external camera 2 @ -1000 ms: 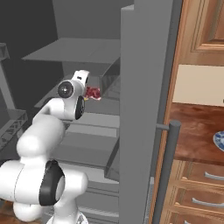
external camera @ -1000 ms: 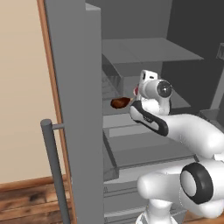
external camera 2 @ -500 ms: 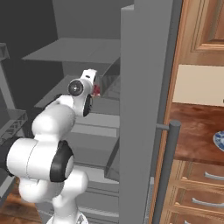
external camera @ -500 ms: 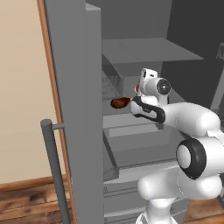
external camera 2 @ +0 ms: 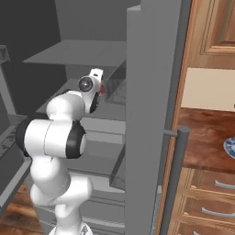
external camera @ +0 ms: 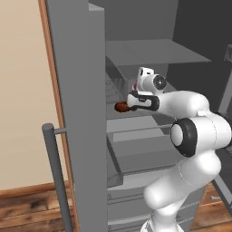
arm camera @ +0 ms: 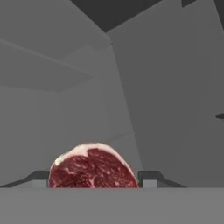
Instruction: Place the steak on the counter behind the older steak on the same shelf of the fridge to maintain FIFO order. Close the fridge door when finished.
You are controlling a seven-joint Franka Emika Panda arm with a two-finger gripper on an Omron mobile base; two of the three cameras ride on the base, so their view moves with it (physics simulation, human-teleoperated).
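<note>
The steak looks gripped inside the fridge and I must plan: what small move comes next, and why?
Probably carry the marbled pinkish-red steak deeper, past the dark brown-red lump of meat, before lowering it. The pincer holds it between its fingertips, and it isn't yet set down.

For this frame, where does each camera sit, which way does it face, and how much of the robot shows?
Left base view: behind the arm on its left, facing the open fridge; arm rises lower right, older steak beside the hand.
Right base view: behind on its right, facing the same fridge interior, counter at right; arm rises lower left.
Hand view: on the hand, looking along the gripper into the fridge; the steak sits between its fingertips.
Both base views share the fridge and arm.
</note>
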